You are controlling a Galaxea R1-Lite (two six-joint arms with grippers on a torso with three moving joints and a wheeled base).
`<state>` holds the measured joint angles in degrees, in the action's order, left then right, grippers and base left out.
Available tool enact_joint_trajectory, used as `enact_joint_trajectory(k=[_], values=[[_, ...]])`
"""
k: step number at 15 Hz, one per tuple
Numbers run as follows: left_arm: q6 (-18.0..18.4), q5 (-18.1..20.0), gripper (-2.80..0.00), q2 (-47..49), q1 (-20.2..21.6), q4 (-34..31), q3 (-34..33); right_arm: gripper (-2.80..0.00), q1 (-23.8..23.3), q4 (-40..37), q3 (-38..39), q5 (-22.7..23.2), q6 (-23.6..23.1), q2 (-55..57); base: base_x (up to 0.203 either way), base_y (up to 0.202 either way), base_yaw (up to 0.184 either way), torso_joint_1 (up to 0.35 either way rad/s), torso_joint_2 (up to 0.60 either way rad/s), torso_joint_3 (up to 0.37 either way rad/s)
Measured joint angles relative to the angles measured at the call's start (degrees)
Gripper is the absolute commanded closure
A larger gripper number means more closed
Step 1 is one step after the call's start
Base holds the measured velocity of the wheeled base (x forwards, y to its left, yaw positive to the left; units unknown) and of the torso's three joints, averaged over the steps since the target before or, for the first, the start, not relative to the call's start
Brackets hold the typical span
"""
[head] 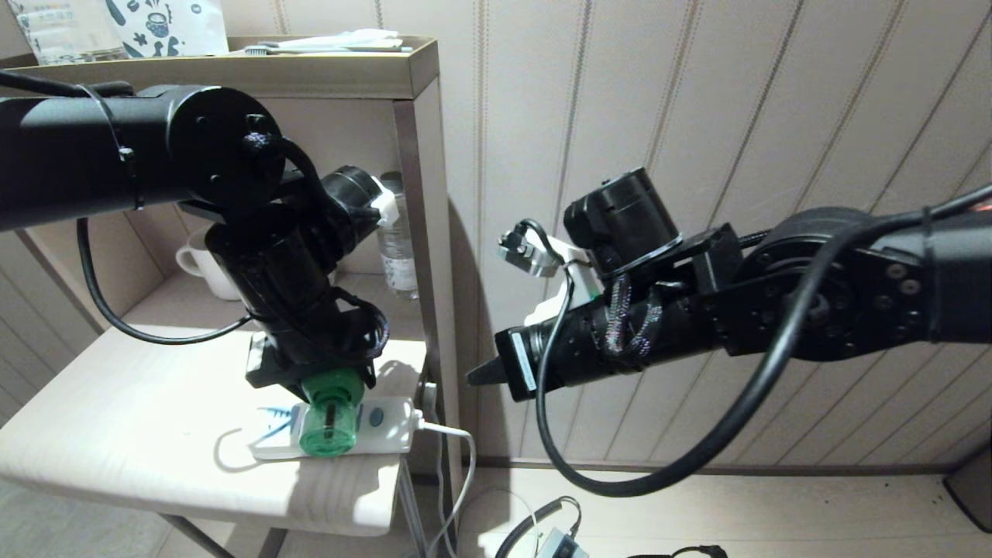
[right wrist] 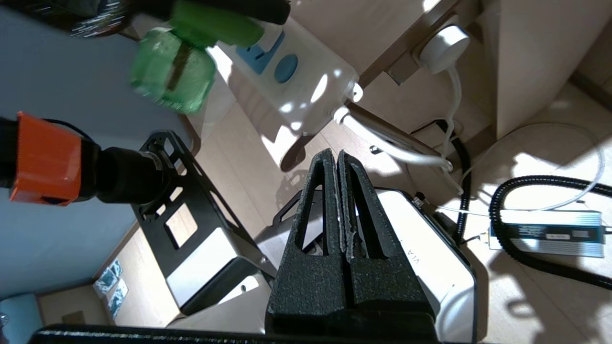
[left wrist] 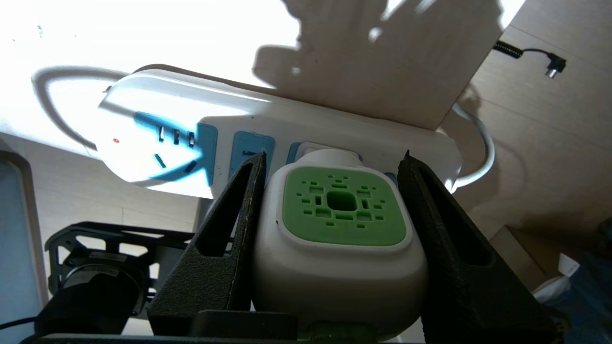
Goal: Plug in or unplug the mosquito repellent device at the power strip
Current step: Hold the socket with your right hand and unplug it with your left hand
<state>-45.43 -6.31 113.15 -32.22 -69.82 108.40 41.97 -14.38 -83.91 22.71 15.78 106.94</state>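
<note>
The left tool (left wrist: 334,205) pinched the mosquito repellent device (left wrist: 340,224), seated against the power strip (left wrist: 296,124) on the bench (head: 116,403); right tool (right wrist: 338,191) pressed together, moving. Next, seemingly, a reach of the right tool to the strip's switch while the left holds the device

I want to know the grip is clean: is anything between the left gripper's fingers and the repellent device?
Nothing visible: the left gripper has its fingers directly against the mosquito repellent device, which sits at the power strip.

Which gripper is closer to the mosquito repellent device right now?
Left. The left gripper is clamped on the mosquito repellent device; the right gripper hangs shut off the table's edge, apart from it.
</note>
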Motion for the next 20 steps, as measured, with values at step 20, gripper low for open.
enact_joint_trajectory(k=[20], values=[[-0.76, -0.19, 0.0, 1.67, -0.82, 1.12, 0.06, 0.0, 4.83, 15.31, -2.86, 8.24, 6.98, 12.97, 0.0, 0.0, 0.0, 0.0, 0.0, 0.0]])
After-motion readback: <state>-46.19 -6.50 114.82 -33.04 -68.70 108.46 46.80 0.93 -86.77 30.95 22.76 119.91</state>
